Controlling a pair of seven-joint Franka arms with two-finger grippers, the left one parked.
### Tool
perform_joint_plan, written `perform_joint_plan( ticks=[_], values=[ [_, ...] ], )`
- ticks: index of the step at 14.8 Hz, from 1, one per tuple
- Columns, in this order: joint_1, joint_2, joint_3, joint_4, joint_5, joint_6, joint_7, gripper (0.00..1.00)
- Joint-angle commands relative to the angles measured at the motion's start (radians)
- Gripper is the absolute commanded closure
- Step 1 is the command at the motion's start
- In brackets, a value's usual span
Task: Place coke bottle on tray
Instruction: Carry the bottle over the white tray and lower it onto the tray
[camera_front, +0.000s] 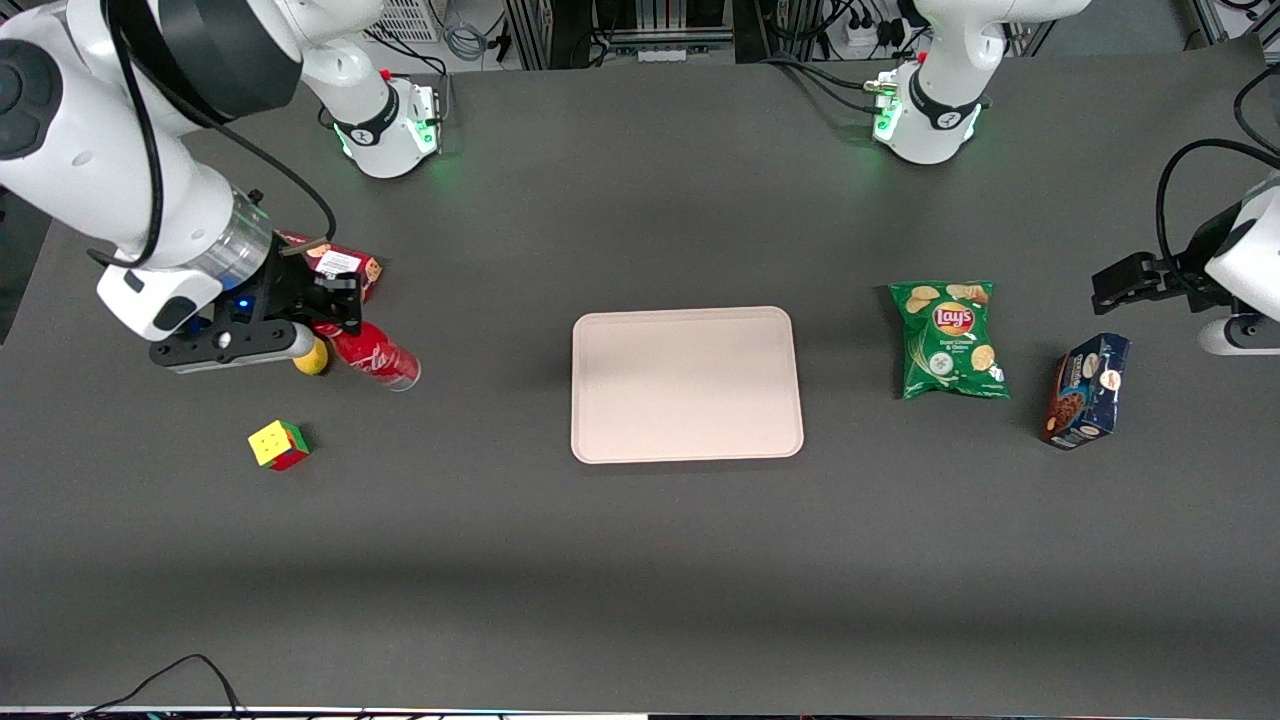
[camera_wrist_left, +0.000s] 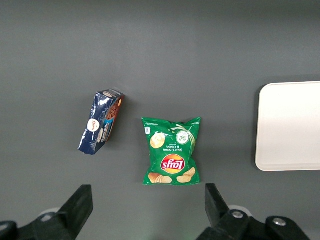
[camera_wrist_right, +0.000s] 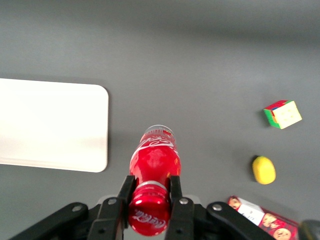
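Your gripper (camera_wrist_right: 150, 200) is clamped on the coke bottle (camera_wrist_right: 154, 170) near its cap end, toward the working arm's end of the table, with the tray (camera_front: 686, 384) at its three o'clock in the front view. Gripped so far off-centre, the bottle could swing or slip. Its white script reads Coca-Cola; the green chip bag (camera_front: 949, 340) says Lay's.

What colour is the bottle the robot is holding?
Red with white writing; the coke bottle, held in the pincer, shows best in the right wrist view.
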Motion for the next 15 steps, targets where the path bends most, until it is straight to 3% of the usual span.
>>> perform_joint_plan(
  ticks=[1,9,15],
  values=[
    [0.043,0.111,0.048,0.182,0.011,-0.076,0.173,1.0],
    [0.205,0.321,0.073,0.38,0.008,-0.055,0.448,1.0],
    [0.246,0.431,0.09,0.347,-0.022,0.057,0.517,1.0]
  ],
)
